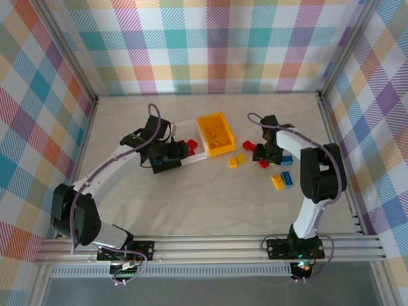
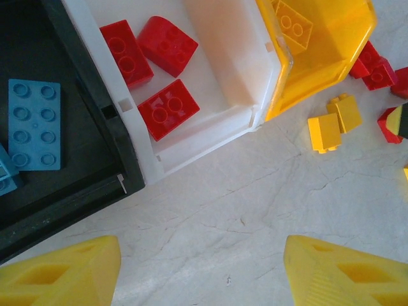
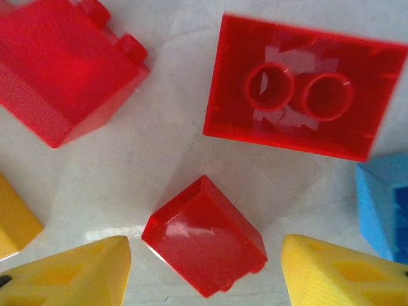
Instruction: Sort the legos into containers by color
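Trouble looks likeliest on the right side. Right jaws stand apart, gripping nothing. They straddle a small red brick (image 3: pixel 204 239) that lies on the surface (image 3: pixel 172 146), turned corner-on to them w/ a gap each side. If they close like that, I'd expect it to spin or squirt out, bc the pads would meet corners, not faces.

Crowded spot, too. A blue brick (image 3: pixel 382 210) sits near one fingertip and a yellow one (image 3: pixel 13 220) near the other. A big red brick (image 3: pixel 64 64) and an upturned red one (image 3: pixel 296 95) lie just beyond. A sloppy close could shove a neighbour or pinch two at once, e.g. blue + red, which would mean a wrong-colour drop.

Left jaws are also released and empty, hovering over bare surface just beside the black bin (image 2: pixel 118 159) and white bin (image 2: pixel 217 76). The white bin holds three reds (image 2: pixel 167 109), the black two blue bricks (image 2: pixel 35 124), and the yellow bin (image 2: pixel 331 57) a few yellow bricks (image 2: pixel 293 22). Reds go to white, so I reckon the right arm's route ends approx where the left arm hangs. The arms could clash unless one gives way.
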You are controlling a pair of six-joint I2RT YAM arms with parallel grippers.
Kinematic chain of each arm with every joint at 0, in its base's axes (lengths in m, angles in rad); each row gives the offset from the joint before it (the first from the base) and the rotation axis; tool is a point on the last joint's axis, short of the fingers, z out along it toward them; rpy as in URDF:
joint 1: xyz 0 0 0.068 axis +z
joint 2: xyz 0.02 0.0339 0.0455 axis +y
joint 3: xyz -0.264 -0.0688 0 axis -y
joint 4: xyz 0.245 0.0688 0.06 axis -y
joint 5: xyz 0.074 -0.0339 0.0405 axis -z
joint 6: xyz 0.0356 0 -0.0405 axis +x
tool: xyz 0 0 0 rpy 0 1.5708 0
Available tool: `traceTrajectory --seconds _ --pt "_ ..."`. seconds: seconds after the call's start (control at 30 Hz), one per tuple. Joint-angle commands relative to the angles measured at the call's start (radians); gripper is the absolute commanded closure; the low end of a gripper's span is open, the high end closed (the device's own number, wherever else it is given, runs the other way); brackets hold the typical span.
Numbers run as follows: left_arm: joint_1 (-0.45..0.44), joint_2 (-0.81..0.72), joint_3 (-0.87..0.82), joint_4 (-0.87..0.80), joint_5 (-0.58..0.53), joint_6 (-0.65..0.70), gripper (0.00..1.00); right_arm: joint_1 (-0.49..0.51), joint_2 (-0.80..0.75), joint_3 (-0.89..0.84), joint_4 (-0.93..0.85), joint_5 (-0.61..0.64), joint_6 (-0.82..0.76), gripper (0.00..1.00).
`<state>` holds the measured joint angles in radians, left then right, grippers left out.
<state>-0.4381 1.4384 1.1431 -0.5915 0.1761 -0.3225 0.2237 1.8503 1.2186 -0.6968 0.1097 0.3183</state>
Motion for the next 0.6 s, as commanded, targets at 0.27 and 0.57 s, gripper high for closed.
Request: traceTrajectory --seconds 0.27,0.57 --pt "-0.004 0.000 -0.017 0.025 0.028 -0.013 0.30 -0.004 0.085 0.058 0.022 -0.018 -0.046 0.36" --pt "-0.003 0.015 -0.026 0.030 0.032 -0.013 0.30 -0.003 0.085 0.039 0.037 -0.025 -0.042 0.52"
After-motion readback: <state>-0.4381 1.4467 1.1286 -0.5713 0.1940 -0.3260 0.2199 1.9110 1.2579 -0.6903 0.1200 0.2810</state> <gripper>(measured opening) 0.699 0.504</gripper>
